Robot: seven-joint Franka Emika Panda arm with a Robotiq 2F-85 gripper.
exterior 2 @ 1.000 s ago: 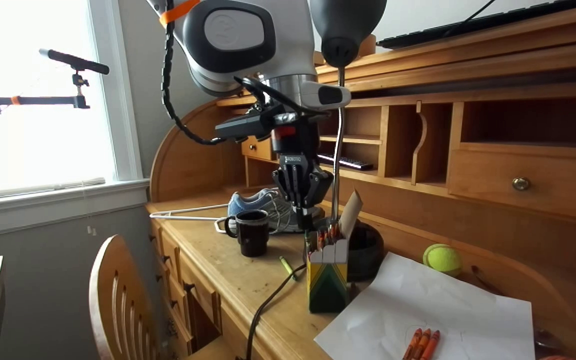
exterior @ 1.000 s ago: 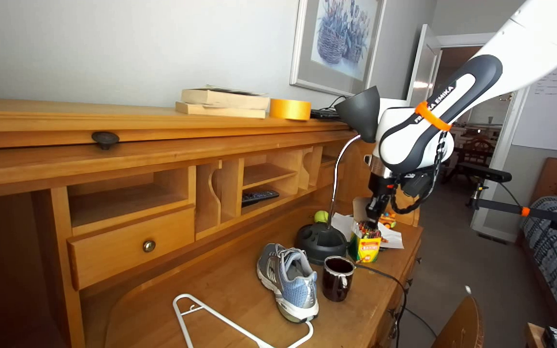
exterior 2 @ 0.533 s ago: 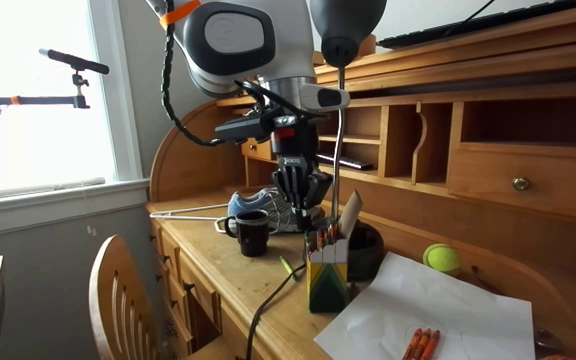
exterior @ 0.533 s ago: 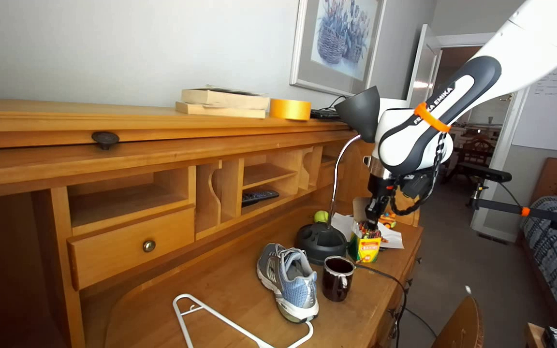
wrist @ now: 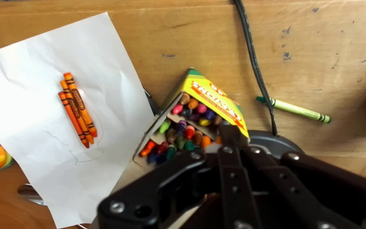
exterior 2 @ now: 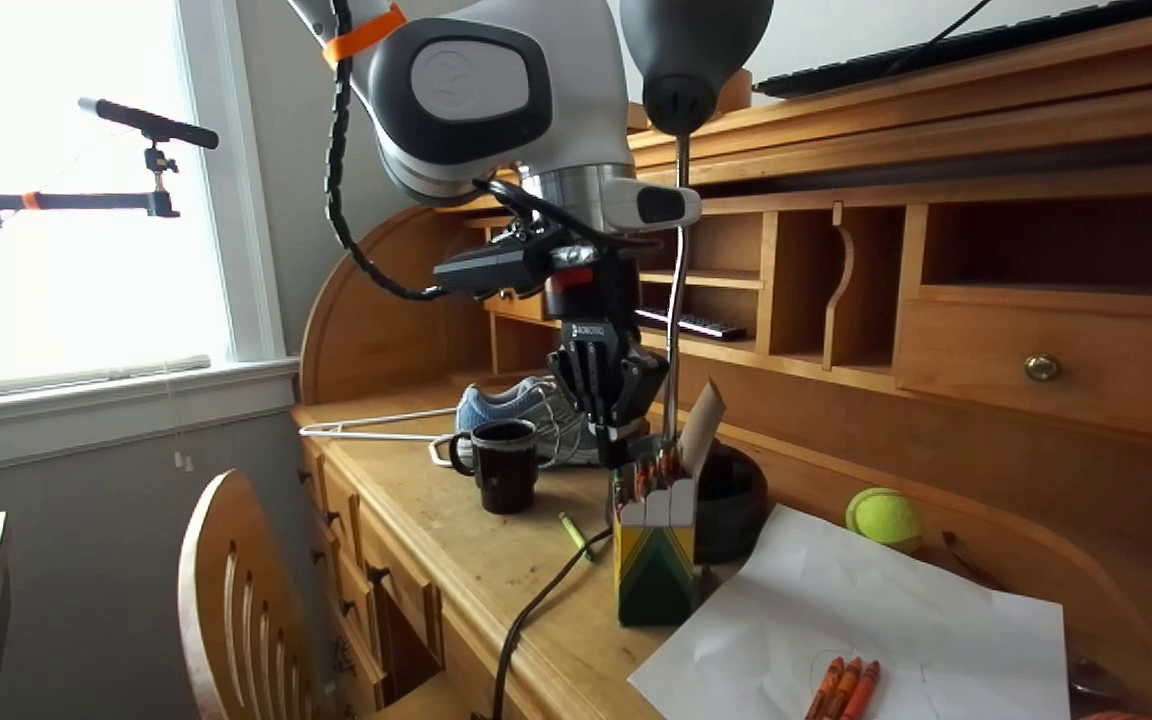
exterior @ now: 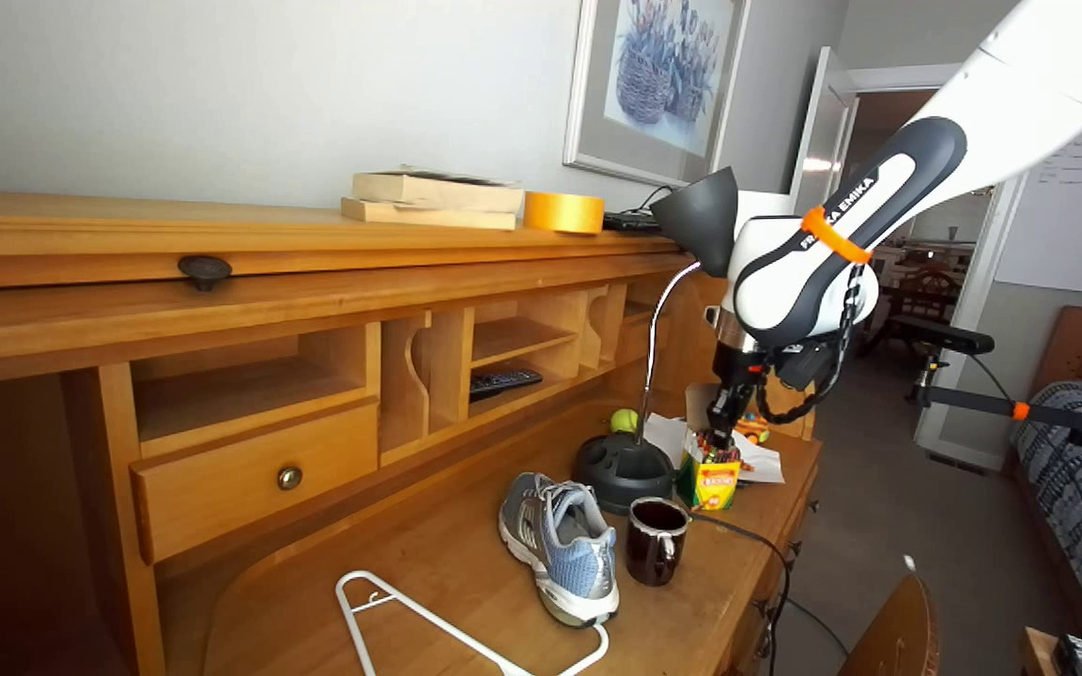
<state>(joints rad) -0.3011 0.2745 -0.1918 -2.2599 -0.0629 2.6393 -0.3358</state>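
My gripper (wrist: pixel 232 136) is shut, its fingertips together and nothing visible between them. It points down at the rim of an upright, open crayon box (wrist: pixel 216 97), yellow and green, packed with crayons of several colours. In an exterior view, the gripper (exterior 2: pixel 616 455) stands just behind the box (exterior 2: pixel 656 575); whether it touches the box or the crayons I cannot tell. Beside the box, a light green crayon (wrist: pixel 300 111) lies on the desk near a black cord (wrist: pixel 253 57). Three orange crayons (wrist: pixel 78 109) rest on a white paper (wrist: pixel 43 63) with faint pencil lines.
A lamp with a black base (exterior: pixel 626 469) stands close to the box. Farther along the wooden desk are a dark mug (exterior: pixel 656 545), a grey-blue shoe (exterior: pixel 564 554) and a white hanger (exterior: pixel 447 624). A tennis ball (exterior 2: pixel 884 518) sits behind the paper. A chair (exterior 2: pixel 246 600) stands in front.
The gripper has lowered slightly, staying shut. The box, crayons and other objects have not moved.
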